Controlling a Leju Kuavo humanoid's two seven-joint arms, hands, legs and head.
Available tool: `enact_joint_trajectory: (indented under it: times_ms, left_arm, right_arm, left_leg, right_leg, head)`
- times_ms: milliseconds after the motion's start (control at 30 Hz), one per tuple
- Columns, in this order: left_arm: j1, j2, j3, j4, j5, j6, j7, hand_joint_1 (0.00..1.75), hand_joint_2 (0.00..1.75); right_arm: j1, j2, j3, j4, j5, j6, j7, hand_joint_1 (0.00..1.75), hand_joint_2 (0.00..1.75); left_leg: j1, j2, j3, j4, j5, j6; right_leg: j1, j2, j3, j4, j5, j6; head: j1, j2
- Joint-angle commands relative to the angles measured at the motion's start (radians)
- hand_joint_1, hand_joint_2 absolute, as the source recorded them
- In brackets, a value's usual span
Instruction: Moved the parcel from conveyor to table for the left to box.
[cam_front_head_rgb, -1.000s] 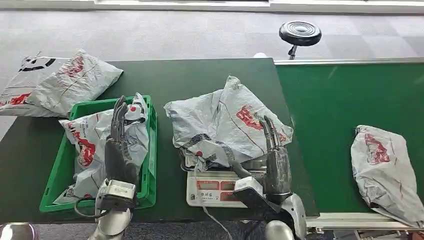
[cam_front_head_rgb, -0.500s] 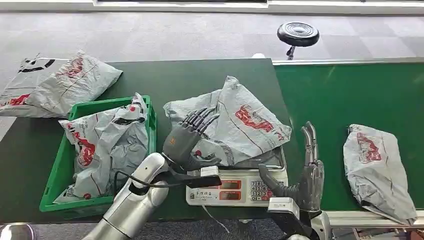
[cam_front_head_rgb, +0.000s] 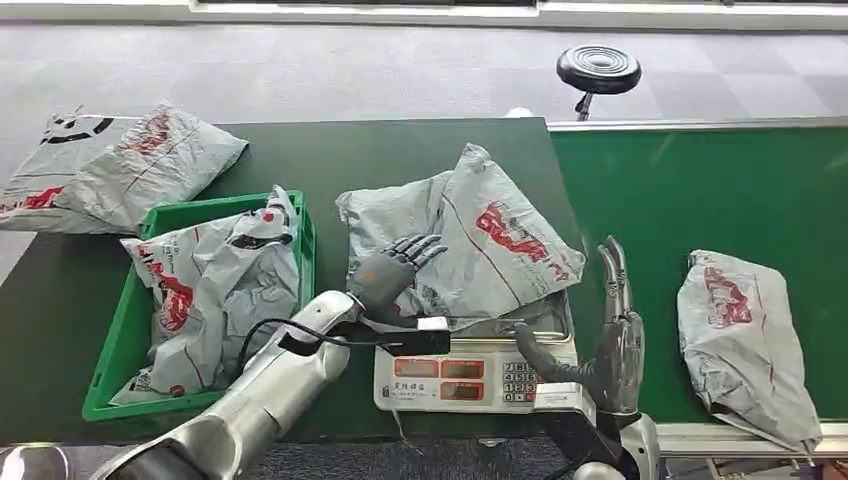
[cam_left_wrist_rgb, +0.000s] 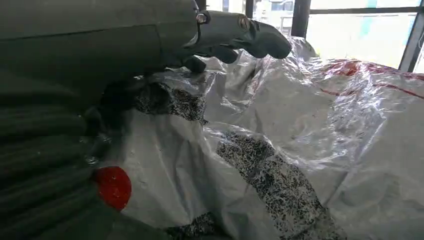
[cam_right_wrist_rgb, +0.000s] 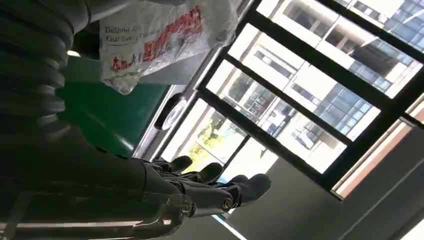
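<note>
Left hand (cam_front_head_rgb: 392, 270) at centre of the head view, fingers spread and laid on the near-left flank of the grey parcel (cam_front_head_rgb: 470, 245); touching, not clasping. Confirmed close up in the left wrist view: thumb and fingertips (cam_left_wrist_rgb: 260, 40) resting over crinkled plastic, nothing enclosed. Right hand (cam_front_head_rgb: 612, 335) at lower right of centre, upright, fingers straight and apart, holding nothing, standing just beside the parcel's right edge and the scale (cam_front_head_rgb: 470, 365) without contact.

Parcel itself sitting on top of the scale, at the right end of the dark green table (cam_front_head_rgb: 330, 155), just left of the brighter green conveyor (cam_front_head_rgb: 700, 190). Second parcel (cam_front_head_rgb: 740, 335) lying on the conveyor at the right of the frame, well apart from either hand. Green box (cam_front_head_rgb: 300, 300) at the lower left, already holding one bag (cam_front_head_rgb: 205, 290); two more bags, overlapping, flat on the table at upper left.

Judged: transfer off the conveyor done, handover to the left in hand, grasp not yet made. Next move calls for closing the fingers on a firm fold of the slack plastic, lifting clear of the scale, then carrying left over the box rim. Loose film likely to slip or drag.
</note>
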Motion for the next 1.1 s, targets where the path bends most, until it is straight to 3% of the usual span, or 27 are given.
enact_joint_trajectory:
  times_ms: [33,67,100,767,867,967,1033,1100]
  left_arm:
    - [-0.044,-0.015,-0.06,0.25,0.001,-0.064,0.02,0.23,1.75]
    - [-0.043,-0.011,-0.059,0.25,0.001,-0.064,0.019,1.22,1.75]
    - [-0.042,-0.006,-0.063,0.252,-0.004,-0.072,0.013,1.75,1.75]
    - [-0.05,0.031,-0.009,0.141,0.018,0.02,-0.067,1.75,1.75]
    - [-0.002,0.059,-0.051,-0.048,-0.094,0.211,-0.01,1.75,1.75]
    - [0.092,0.127,-0.075,-0.446,-0.295,0.328,0.11,1.75,1.75]
    - [0.135,0.152,-0.062,-0.602,-0.339,0.275,0.135,1.75,1.75]
    - [0.138,0.154,-0.06,-0.602,-0.339,0.276,0.135,1.75,1.75]
  right_arm:
    - [-0.015,0.023,-0.027,0.003,0.037,0.027,0.03,0.0,1.75]
    - [-0.014,0.024,-0.027,0.003,0.038,0.028,0.03,0.0,1.75]
    - [-0.013,0.026,-0.028,0.002,0.04,0.027,0.029,0.0,1.75]
    - [0.07,0.042,-0.083,-0.082,0.066,0.023,0.022,0.0,1.75]
    - [0.106,0.051,-0.098,-0.124,0.081,0.021,0.024,0.0,1.75]
    - [0.129,0.056,-0.103,-0.141,0.085,0.015,0.025,0.0,1.75]
    - [0.129,0.057,-0.098,-0.132,0.083,0.005,0.021,0.0,1.75]
    - [0.128,0.058,-0.098,-0.131,0.083,0.005,0.021,0.0,1.75]
  left_leg:
    - [-0.001,0.001,0.002,-0.003,0.002,0.003]
    - [0.0,0.001,0.003,-0.002,0.001,0.003]
    - [-0.001,0.001,0.003,-0.003,0.002,0.004]
    - [0.0,0.002,0.005,-0.003,0.004,0.004]
    - [0.0,0.002,0.003,-0.003,0.004,0.004]
    - [0.0,0.001,0.0,-0.001,0.003,0.003]
    - [0.0,0.002,-0.002,-0.001,0.003,0.003]
    - [0.0,0.002,-0.005,-0.001,0.003,0.003]
  right_leg:
    - [0.0,-0.001,0.002,-0.003,0.002,-0.003]
    - [0.0,-0.001,0.003,-0.001,0.001,-0.002]
    - [0.0,-0.001,0.004,-0.003,0.002,-0.002]
    - [0.001,0.0,0.004,-0.002,0.004,-0.003]
    - [0.001,0.001,0.001,-0.002,0.004,-0.003]
    - [0.001,-0.001,-0.002,0.0,0.003,-0.002]
    - [0.001,0.0,-0.005,0.0,0.003,-0.003]
    - [0.0,0.001,-0.007,0.0,0.003,-0.002]
  head:
    - [0.0,0.0]
    - [0.0,0.0]
    - [0.0,0.0]
    - [0.0,0.0]
    - [0.0,0.0]
    - [0.0,0.0]
    - [0.0,0.0]
    - [0.0,0.0]
